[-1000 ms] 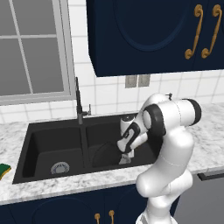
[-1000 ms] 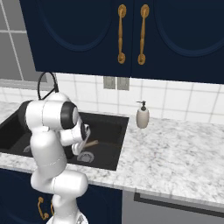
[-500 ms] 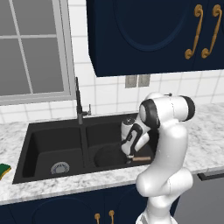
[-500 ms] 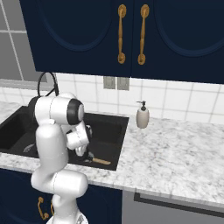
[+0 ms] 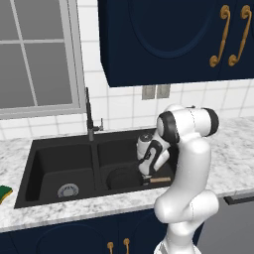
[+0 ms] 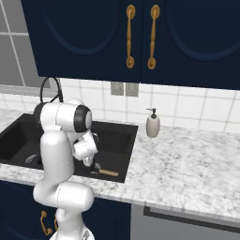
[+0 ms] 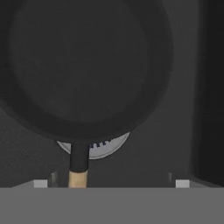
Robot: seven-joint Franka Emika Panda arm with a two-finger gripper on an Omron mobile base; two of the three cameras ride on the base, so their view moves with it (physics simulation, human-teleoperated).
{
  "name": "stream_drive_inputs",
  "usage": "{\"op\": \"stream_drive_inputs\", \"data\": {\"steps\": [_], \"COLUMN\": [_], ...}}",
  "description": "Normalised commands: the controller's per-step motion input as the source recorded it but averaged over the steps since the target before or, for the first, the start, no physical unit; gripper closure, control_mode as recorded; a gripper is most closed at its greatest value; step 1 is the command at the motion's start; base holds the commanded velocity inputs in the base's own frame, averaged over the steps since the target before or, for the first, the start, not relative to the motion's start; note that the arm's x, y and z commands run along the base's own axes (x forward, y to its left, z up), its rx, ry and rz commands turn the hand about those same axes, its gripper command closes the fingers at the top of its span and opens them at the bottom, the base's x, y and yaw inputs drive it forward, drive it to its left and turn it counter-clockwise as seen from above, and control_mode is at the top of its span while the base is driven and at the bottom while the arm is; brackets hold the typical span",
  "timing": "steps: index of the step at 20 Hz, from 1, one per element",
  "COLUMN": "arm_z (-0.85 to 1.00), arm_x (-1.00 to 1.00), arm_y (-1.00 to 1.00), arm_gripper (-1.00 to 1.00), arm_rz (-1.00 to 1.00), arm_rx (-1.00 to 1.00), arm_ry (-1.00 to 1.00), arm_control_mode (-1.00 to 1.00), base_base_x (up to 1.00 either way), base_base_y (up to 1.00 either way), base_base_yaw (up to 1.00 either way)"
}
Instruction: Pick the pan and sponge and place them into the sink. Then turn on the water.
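The pan lies in the right basin of the sink, its tan handle toward the front wall and over the drain, while the gripper hangs low just above that handle with its fingers spread and holding nothing, as far as the dark basin lets me judge. The sponge sits on the counter left of the sink, well apart from the arm. Rising carelessly could catch the handle and tip the pan, and the long swing left risks clipping the faucet.
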Motion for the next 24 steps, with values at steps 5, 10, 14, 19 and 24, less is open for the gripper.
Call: {"op": "stream_drive_inputs", "data": {"steps": [5, 10, 14, 19, 24], "arm_z": [0.52, 0.90, 1.00, 1.00, 1.00], "arm_x": [-0.18, -0.03, -0.06, 0.02, 0.20], "arm_y": [0.00, -0.06, -0.12, -0.23, -0.19], "arm_gripper": [-1.00, -1.00, -1.00, -1.00, -1.00], "arm_rz": [0.01, 0.00, -0.04, -0.09, -0.07], "arm_rx": [0.00, 0.04, 0.14, 0.22, 0.19], "arm_ry": [-0.08, -0.05, 0.00, 0.09, 0.13], "arm_control_mode": [-1.00, -1.00, -1.00, -1.00, -1.00], "base_base_x": [0.00, 0.00, 0.00, 0.00, 0.00], "base_base_y": [0.00, 0.00, 0.00, 0.00, 0.00], "base_base_yaw": [0.00, 0.00, 0.00, 0.00, 0.00]}}
